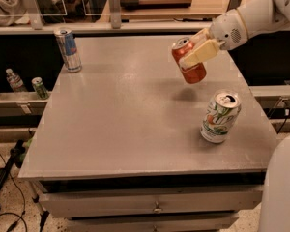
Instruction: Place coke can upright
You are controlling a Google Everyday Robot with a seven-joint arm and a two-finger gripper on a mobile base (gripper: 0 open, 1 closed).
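Camera view of a grey table point(125, 124), with clock directions read from the table's centre and 12 o'clock at the far edge.

The white arm point(249, 18) enters from 2 o'clock and ends in the gripper point(197, 51), which hangs in the air over the table's far-right part. Its cream fingers point(199, 56) are clamped across the body of the coke can point(194, 74).

The coke can is held clear of the surface at about 2 o'clock and is tilted, with its silver top leaning toward 11 o'clock. Its shadow point(183, 94) falls on the tabletop just below it, and can and table do not touch.

A white-and-green can point(220, 117) stands on the table at about 4 o'clock, near the right edge (it is upright and its opened top faces the camera). It is apart from the held can.

A slim blue-and-silver can point(67, 50) stands upright at about 10 o'clock, near the far-left corner and well apart from both other cans.

Off the table at 9 o'clock, a low shelf carries a small bottle point(13, 80) and a small green can point(39, 87).

A drawer front point(154, 204) runs beneath the table's near edge at 6 o'clock.
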